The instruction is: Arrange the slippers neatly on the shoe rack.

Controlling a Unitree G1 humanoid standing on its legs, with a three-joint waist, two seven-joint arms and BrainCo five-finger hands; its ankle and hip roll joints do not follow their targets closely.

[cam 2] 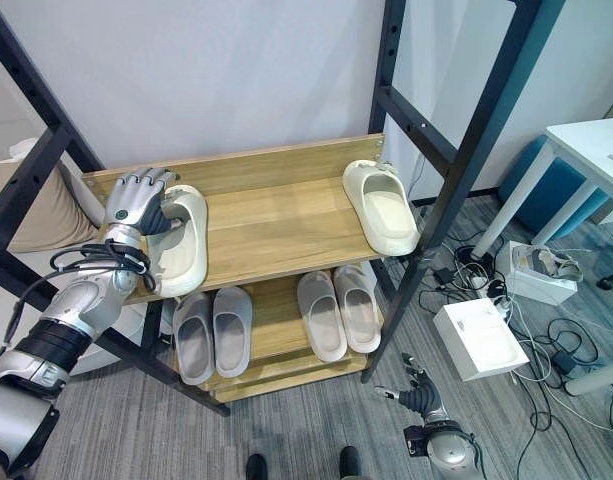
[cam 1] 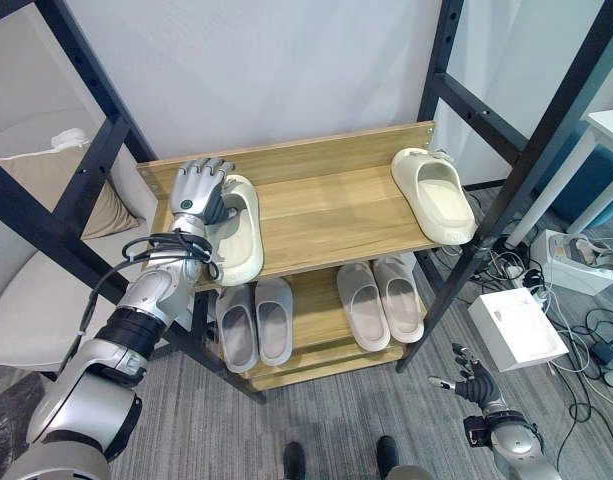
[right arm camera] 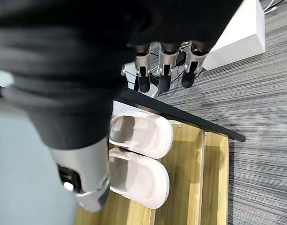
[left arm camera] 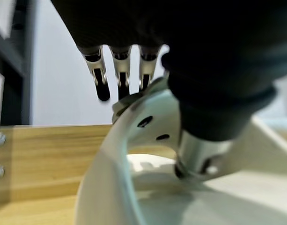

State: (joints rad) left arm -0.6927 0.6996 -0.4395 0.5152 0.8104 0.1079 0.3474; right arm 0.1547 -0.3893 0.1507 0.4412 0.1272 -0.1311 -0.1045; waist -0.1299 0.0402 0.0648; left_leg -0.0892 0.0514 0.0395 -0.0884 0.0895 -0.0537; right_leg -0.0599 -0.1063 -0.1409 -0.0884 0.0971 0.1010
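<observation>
At upper left, our left robot hand (cam 1: pixel 198 190) curls around a cream slipper (cam 1: pixel 238 232) on the shoe rack (cam 1: pixel 326 215); our right robot hand (cam 1: pixel 473 381) hangs relaxed, empty, lower right.

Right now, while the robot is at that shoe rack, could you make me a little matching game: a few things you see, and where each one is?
Things:
1. cream slipper under the left hand
2. other cream slipper
3. grey slipper pair
4. right hand

Places:
A. lower shelf, left part
B. low over the carpet, right of the rack
C. top shelf, left end
D. top shelf, right end

Pairs: 1-C, 2-D, 3-A, 4-B
</observation>
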